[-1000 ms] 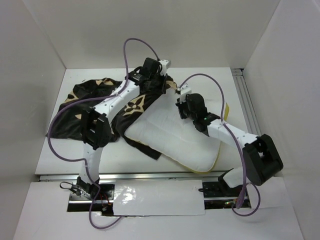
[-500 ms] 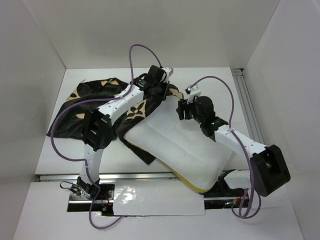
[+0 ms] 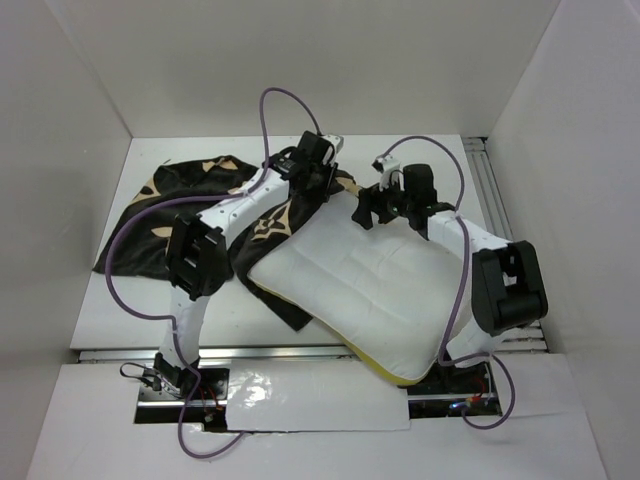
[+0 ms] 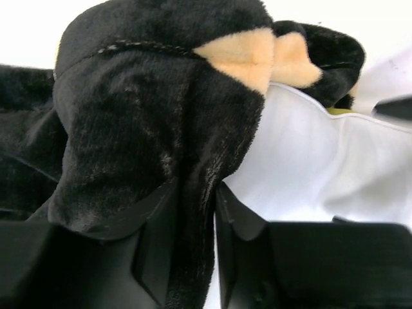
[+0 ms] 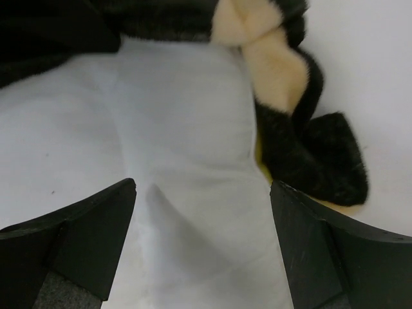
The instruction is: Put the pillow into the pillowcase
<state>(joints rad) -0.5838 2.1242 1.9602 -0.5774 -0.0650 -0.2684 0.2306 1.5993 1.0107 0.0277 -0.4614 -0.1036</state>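
The white pillow (image 3: 360,290) lies slantwise at centre right, its far left corner tucked under the black-brown flowered pillowcase (image 3: 160,215), which sprawls to the left. My left gripper (image 3: 318,180) sits at the pillowcase's mouth. In the left wrist view a fold of pillowcase (image 4: 148,116) hangs between its fingers; the left gripper (image 4: 196,193) has parted slightly, with a sliver of light beside the right finger, and the pillow (image 4: 309,167) lies to the right. My right gripper (image 5: 203,187) hovers wide open over the pillow (image 5: 174,129), holding nothing, with the pillowcase (image 5: 309,154) edge just beyond.
White walls (image 3: 80,150) enclose the table on three sides. A metal rail (image 3: 495,210) runs along the right edge. Purple cables (image 3: 130,290) loop over both arms. The pillow's near corner overhangs the table's front edge (image 3: 300,352).
The right gripper has opened and let go of the pillow, and its arm has swung toward the back. The pillow has slid toward the near right. The left jaws have loosened on the pillowcase fold.
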